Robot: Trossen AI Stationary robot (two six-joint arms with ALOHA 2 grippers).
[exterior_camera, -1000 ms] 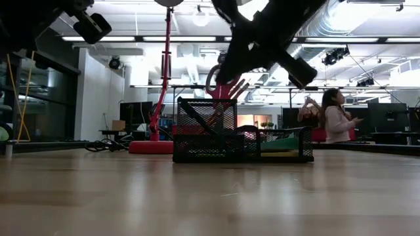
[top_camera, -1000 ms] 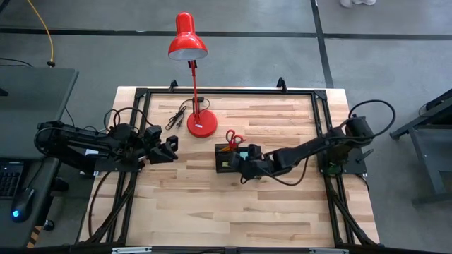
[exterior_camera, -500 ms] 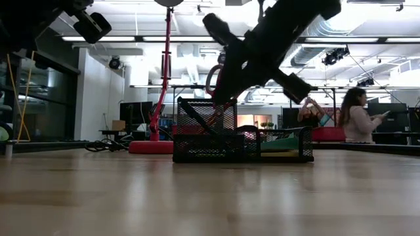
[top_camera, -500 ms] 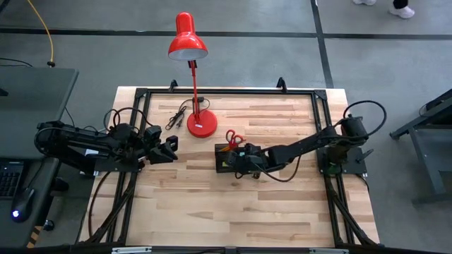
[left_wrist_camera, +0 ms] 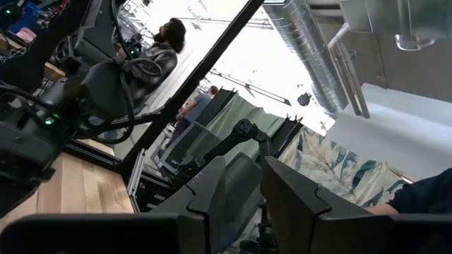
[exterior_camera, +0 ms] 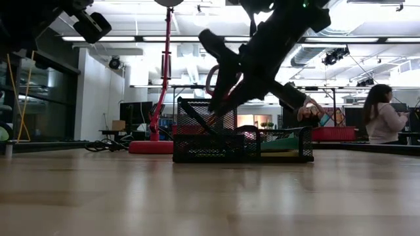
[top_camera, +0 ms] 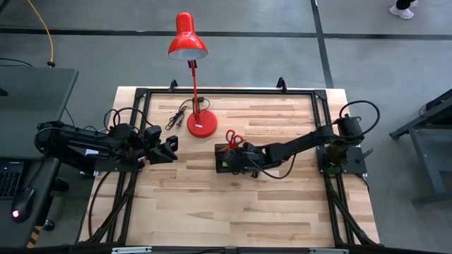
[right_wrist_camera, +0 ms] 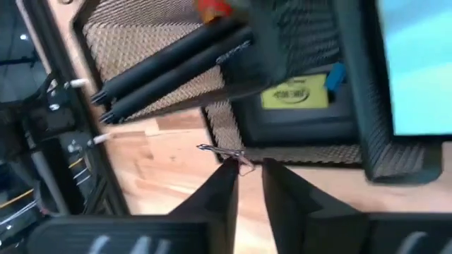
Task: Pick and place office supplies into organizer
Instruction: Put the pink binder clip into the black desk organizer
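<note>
Right gripper: low over the organizer, just above its near wall; the right wrist view shows a thin silvery wire, perhaps a paper clip, at its fingertips, the jaws a narrow slit apart; I cannot tell whether they grip it.
Left gripper: waits well apart at the table's left side; the left wrist view shows its jaws a little apart with nothing between them.
Organizer: near the table's middle, just beside the lamp base.
Risk 1: the wire sits right over the organizer's edge, so I judge it could drop onto the table outside the mesh instead of inside.
Risk 2: the gripper hangs close to the mesh wall; a slight drop or sideways move could knock or drag the light organizer.
Risk 3: the scissors lean upright close to the arm; a careless pull back could snag them.
Count, pens: 2 dark ones, lying side by side in a mesh compartment.
Count, scissors: 1 pair, red handles up.
Count, sticky pads: a teal one and a yellow one show; more may be hidden.
Count, organizer: 1.
Count, lamp: 1, red.
Count, people: several in the room.
</note>
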